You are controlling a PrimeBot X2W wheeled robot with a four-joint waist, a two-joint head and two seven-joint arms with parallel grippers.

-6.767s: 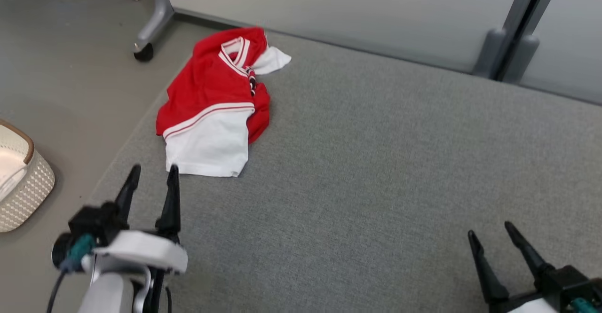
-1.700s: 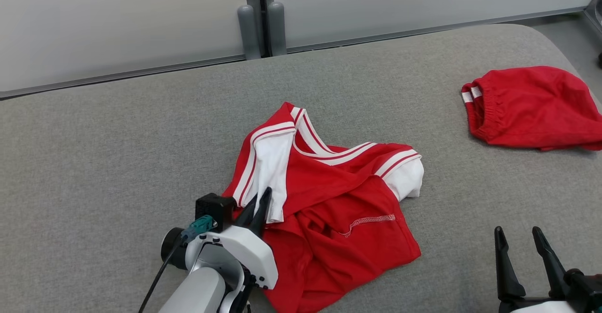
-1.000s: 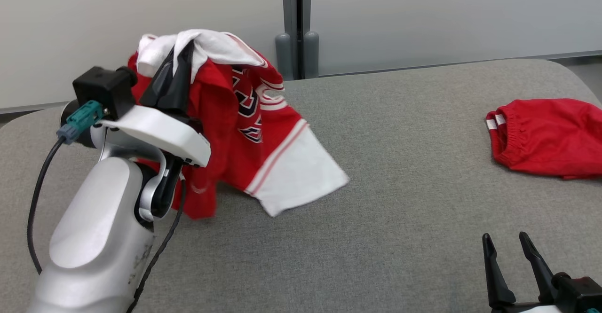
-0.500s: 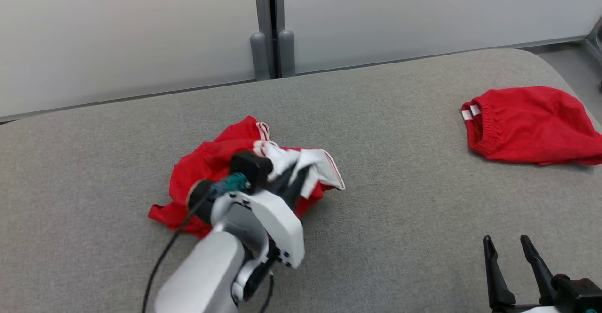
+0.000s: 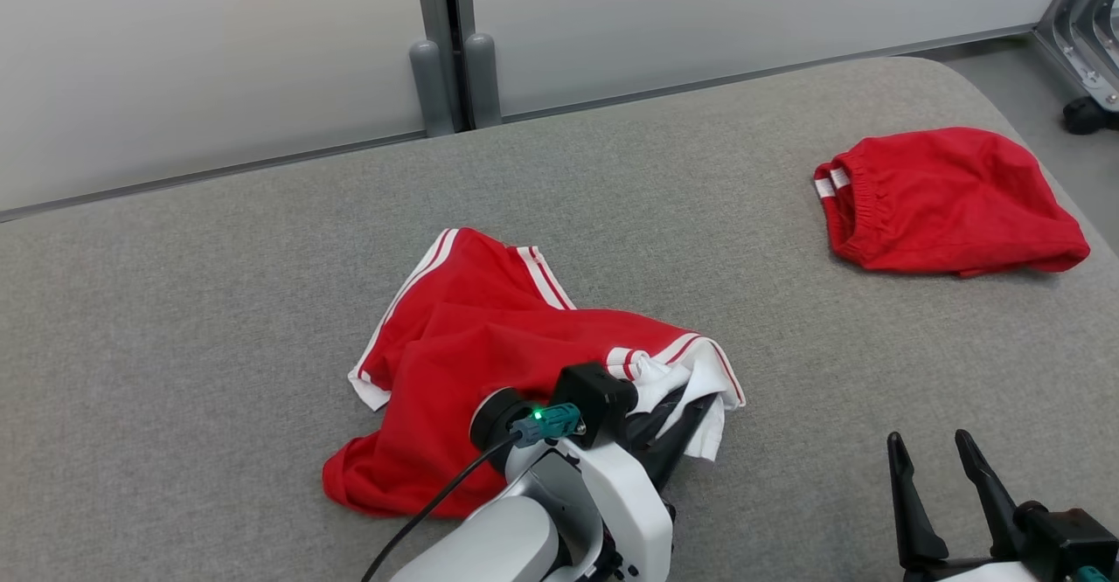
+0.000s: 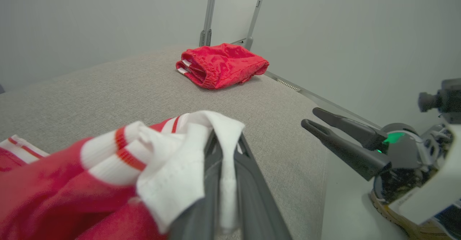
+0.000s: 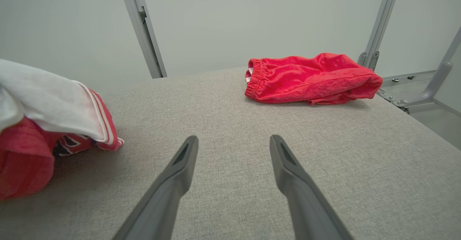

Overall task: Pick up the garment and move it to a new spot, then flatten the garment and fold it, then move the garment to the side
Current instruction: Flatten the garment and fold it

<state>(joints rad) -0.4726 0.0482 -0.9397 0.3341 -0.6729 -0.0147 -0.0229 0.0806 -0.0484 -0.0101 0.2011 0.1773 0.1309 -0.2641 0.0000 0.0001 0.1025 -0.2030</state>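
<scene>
The garment (image 5: 489, 346) is a red shirt with white striped trim, lying crumpled on the grey padded table (image 5: 262, 241) near its front middle. My left gripper (image 5: 691, 416) is shut on the garment's white sleeve edge at its right end. In the left wrist view the white cloth (image 6: 194, 150) is pinched between the two fingers (image 6: 252, 182). My right gripper (image 5: 931, 446) stands open at the lower right, over bare table, well apart from the garment. The right wrist view shows its fingers (image 7: 183, 160) spread wide and the garment (image 7: 43, 103) at the left.
A folded pair of red shorts (image 5: 940, 202) lies at the table's far right, near the rounded edge; the red shorts (image 7: 309, 78) also lie ahead of my right gripper. Pale wall panels with a grey post (image 5: 446, 49) run behind the table. A frame leg with a caster (image 5: 1084, 110) stands at the right.
My left gripper has pulled the sleeve to the right and toward the front, and the garment has spread out flatter on the table. The head camera has shifted. The right gripper stays put.
</scene>
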